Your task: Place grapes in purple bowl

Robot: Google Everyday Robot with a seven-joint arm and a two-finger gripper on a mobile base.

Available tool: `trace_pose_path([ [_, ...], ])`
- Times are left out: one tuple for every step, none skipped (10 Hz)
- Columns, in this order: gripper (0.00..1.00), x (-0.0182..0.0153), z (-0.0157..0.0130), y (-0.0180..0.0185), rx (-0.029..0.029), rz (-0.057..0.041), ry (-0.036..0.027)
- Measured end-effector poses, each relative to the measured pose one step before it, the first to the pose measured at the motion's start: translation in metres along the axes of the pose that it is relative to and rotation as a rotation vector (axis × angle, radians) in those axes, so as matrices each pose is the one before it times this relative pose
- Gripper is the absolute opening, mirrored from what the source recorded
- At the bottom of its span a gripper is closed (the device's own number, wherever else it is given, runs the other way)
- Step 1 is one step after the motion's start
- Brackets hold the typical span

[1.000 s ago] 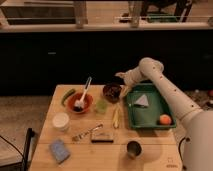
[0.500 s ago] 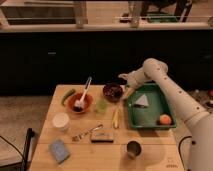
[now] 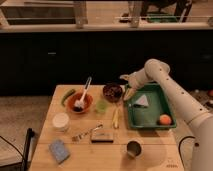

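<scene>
Since a moment ago the arm has drawn back a little to the right, so the gripper (image 3: 126, 79) now hangs just right of and slightly above the purple bowl (image 3: 113, 92), off its rim. The grapes (image 3: 114, 90) appear to lie inside that bowl as a dark lumpy heap, just down and left of the gripper. It stands wide open, with nothing in it. A bunch like that should be light, soft and easily bruised, best taken by the stem or cupped gently. Berries merge with the dark bowl, and the arm runs off the right edge beyond the green tray (image 3: 150, 119).
</scene>
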Motion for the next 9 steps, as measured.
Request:
trace_pose_path([
  [0.8, 0.00114, -0.00094, 0.00115, 0.00037, 0.0028, 0.00103],
  [0.8, 0.00131, -0.00141, 0.00095, 0.00287, 0.00274, 0.0013],
  [0.8, 0.00062, -0.00055, 0.00022, 0.00225, 0.00131, 0.00076],
  [0.8, 0.00003, -0.00045, -0.0003, 0.00229, 0.00054, 0.00157],
  [0.8, 0.00001, 0.00024, 0.00031, 0.00137, 0.00206, -0.00014],
  [0.8, 0.00067, -0.0007, 0.00019, 0.00239, 0.00356, -0.00013],
  [0.8, 0.00139, -0.00052, 0.00061, 0.00078, 0.0036, 0.00008],
  [0.8, 0.00098, 0.00075, 0.00057, 0.00026, 0.0039, -0.00076],
  [0.8, -0.00046, 0.00106, 0.00013, -0.00048, 0.00096, -0.00081],
])
